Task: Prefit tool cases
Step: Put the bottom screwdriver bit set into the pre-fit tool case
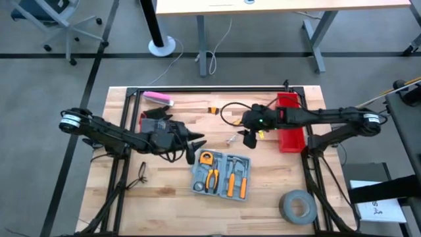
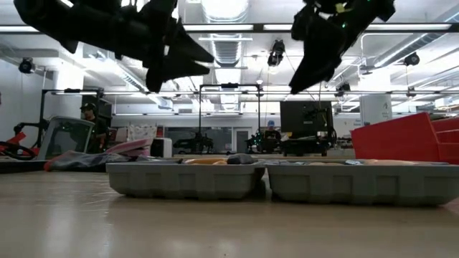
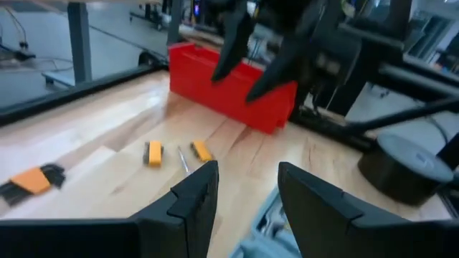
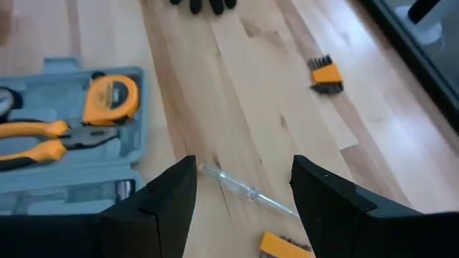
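Note:
The grey-blue tool case (image 1: 220,174) lies open and flat on the table, both halves up, holding an orange tape measure (image 4: 111,97), pliers (image 4: 43,140) and other orange-handled tools. In the low view the case (image 2: 272,180) shows as two shallow trays side by side. My left gripper (image 1: 197,141) hovers open just beyond the case's far left corner (image 3: 262,229). My right gripper (image 1: 250,138) hangs open above a thin clear screwdriver (image 4: 247,190) that lies on the wood between the case and the red bin. Both grippers (image 2: 204,57) (image 2: 297,82) are well above the table.
A red bin (image 1: 289,122) stands at the table's right far side. A grey tape roll (image 1: 297,205) lies near the right near corner. Orange bits (image 3: 154,153) (image 3: 201,150), an orange hex-key set (image 4: 326,75) and a pink object (image 1: 158,99) lie on the far half.

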`<act>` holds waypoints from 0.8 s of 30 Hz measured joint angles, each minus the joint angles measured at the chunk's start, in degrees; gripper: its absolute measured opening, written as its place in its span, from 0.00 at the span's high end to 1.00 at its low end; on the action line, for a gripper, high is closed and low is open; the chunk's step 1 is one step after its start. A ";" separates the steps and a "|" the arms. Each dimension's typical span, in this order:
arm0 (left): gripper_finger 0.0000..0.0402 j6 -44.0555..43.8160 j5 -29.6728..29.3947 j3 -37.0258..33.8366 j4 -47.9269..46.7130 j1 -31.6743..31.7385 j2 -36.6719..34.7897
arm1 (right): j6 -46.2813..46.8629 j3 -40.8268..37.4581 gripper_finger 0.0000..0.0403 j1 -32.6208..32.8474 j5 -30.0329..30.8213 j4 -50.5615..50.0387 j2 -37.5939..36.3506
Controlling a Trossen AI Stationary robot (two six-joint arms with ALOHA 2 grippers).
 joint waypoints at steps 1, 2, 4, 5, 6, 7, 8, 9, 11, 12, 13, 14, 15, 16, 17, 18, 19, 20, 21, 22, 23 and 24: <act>0.62 0.09 -0.47 0.03 0.72 0.00 0.00 | -0.04 0.00 0.50 -0.23 -0.03 0.14 0.80; 0.62 0.15 -0.60 0.07 1.31 0.01 0.00 | -0.07 0.00 0.50 -0.41 -0.13 0.07 1.52; 0.62 0.12 -0.61 0.07 2.99 0.04 0.00 | -0.29 0.00 0.50 -0.88 -0.15 -0.34 2.84; 0.62 -0.03 -0.61 0.10 3.52 0.04 0.00 | -0.42 0.00 0.50 -1.12 -0.15 -0.82 3.48; 0.62 -0.59 -0.61 0.14 3.56 0.04 0.00 | -0.42 0.00 0.50 -1.39 -0.17 -1.26 4.04; 0.62 -1.23 -0.57 0.14 3.38 0.04 0.00 | -0.42 0.00 0.50 -1.70 -0.17 -1.61 4.42; 0.62 -1.89 -0.42 0.14 3.22 0.03 0.00 | -0.44 0.00 0.50 -2.02 -0.16 -1.94 4.73; 0.62 -2.60 0.06 0.14 3.18 0.01 0.00 | -0.44 0.00 0.50 -2.37 -0.15 -2.05 4.91; 0.62 -4.12 0.44 0.14 3.23 -0.09 0.00 | -0.68 0.00 0.50 -3.18 -0.15 -1.90 4.91; 0.62 -4.69 0.48 0.14 3.24 -0.09 0.00 | -0.92 0.00 0.50 -3.56 -0.10 -1.78 4.90; 0.62 -5.20 0.48 0.14 3.20 -0.11 0.00 | -1.09 0.00 0.50 -4.08 -0.12 -1.71 4.89; 0.62 -5.69 0.48 0.14 3.19 -0.13 0.00 | -1.10 0.00 0.50 -4.64 -0.13 -1.69 4.89; 0.62 -6.04 0.48 0.14 3.24 -0.13 0.00 | -0.78 0.00 0.50 -5.29 -0.15 -1.71 4.89; 0.62 -6.29 0.48 0.14 3.25 -0.13 0.00 | -0.02 0.00 0.50 -5.99 -0.13 -1.79 4.89; 0.62 -6.73 0.48 0.14 3.24 -0.13 0.00 | 1.03 0.00 0.50 -6.83 -0.12 -1.83 4.89; 0.62 -7.23 0.48 0.14 3.23 -0.13 0.00 | 1.78 0.00 0.50 -7.51 -0.12 -1.89 4.89; 0.62 -7.50 0.48 0.14 3.23 -0.13 0.00 | 2.74 0.00 0.50 -8.17 -0.09 -1.92 4.93; 0.62 -7.51 0.48 0.14 3.26 -0.13 0.00 | 3.51 0.00 0.50 -8.72 -0.05 -1.91 4.96; 0.62 -7.50 0.48 0.14 3.25 -0.17 0.00 | 4.19 0.00 0.50 -9.19 -0.06 -1.95 4.96; 0.62 -7.50 0.48 0.14 3.21 -0.20 0.00 | 4.68 0.00 0.50 -9.51 -0.05 -1.94 4.96; 0.62 -7.50 0.48 0.14 3.22 -0.23 0.00 | 5.18 0.00 0.50 -9.79 -0.07 -1.94 4.96; 0.62 -7.50 0.50 0.14 3.23 -0.25 0.00 | 5.49 0.00 0.50 -9.95 -0.06 -1.96 4.96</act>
